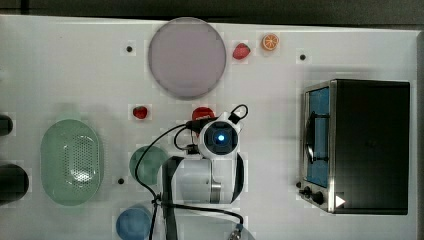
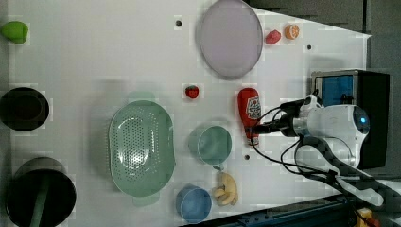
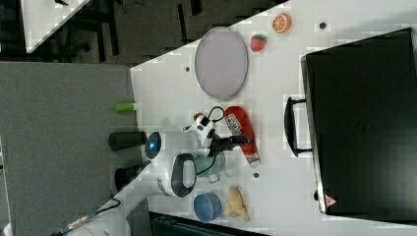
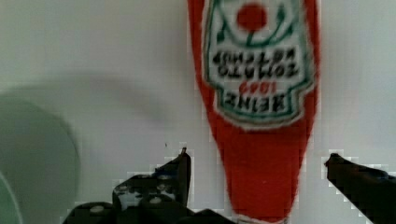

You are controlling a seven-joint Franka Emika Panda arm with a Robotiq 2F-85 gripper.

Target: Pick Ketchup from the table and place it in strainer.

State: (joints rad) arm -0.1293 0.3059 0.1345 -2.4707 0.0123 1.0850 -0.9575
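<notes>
The Ketchup (image 4: 259,93), a red bottle with a white label, lies flat on the white table (image 2: 94,56). It is seen in the left view (image 2: 249,109) and the right view (image 3: 241,129), and its end peeks out from under the wrist in the top view (image 1: 202,112). My gripper (image 4: 259,161) is open and low over the bottle's narrow neck, one finger on each side with gaps to the red plastic. The gripper is seen from the side in the left view (image 2: 253,127). The pale green strainer (image 1: 72,162) stands empty at the top view's left, also in the left view (image 2: 142,149).
A green cup (image 2: 210,144) stands between bottle and strainer, a blue cup (image 2: 194,203) and a banana (image 2: 226,189) near the table edge. A purple plate (image 1: 186,57), strawberries (image 1: 140,112) and an orange slice (image 1: 270,42) lie around. A toaster oven (image 1: 360,145) fills the top view's right.
</notes>
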